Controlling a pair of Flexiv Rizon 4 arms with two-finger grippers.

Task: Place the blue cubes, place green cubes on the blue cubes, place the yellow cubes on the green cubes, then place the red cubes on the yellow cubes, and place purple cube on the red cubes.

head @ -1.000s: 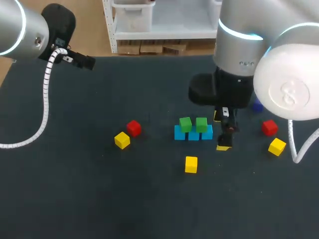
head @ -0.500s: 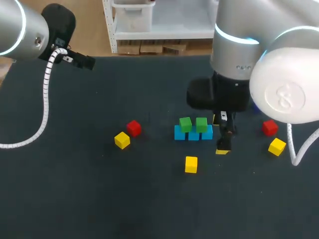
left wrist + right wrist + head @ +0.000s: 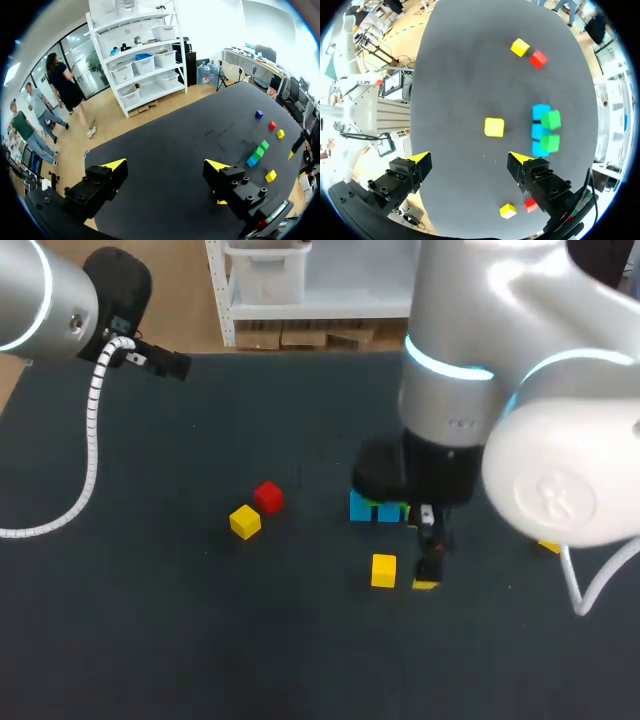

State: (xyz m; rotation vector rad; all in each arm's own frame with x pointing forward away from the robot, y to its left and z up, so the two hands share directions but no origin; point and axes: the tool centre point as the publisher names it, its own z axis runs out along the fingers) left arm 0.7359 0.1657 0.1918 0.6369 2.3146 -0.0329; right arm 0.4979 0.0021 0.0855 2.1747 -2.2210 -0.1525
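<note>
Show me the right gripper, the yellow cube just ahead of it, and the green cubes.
right gripper (image 3: 470, 157), right wrist view, midway between its yellow tips.
yellow cube (image 3: 494, 127), right wrist view, its top face.
green cubes (image 3: 550, 120), right wrist view, top of one.

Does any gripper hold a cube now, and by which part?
Nothing is held: the left gripper and the right gripper are both open and empty.

Bare table (image 3: 150, 640) lies all round the lone yellow cube (image 3: 494, 126), which we find ahead of the right gripper (image 3: 470, 160); its fingers stand wide apart. Nearest obstacle: the blue cubes (image 3: 539, 131) with green cubes (image 3: 550, 120) on top, near one side of it but apart. The right arm (image 3: 450, 390) hides most of that stack from overhead.
</note>
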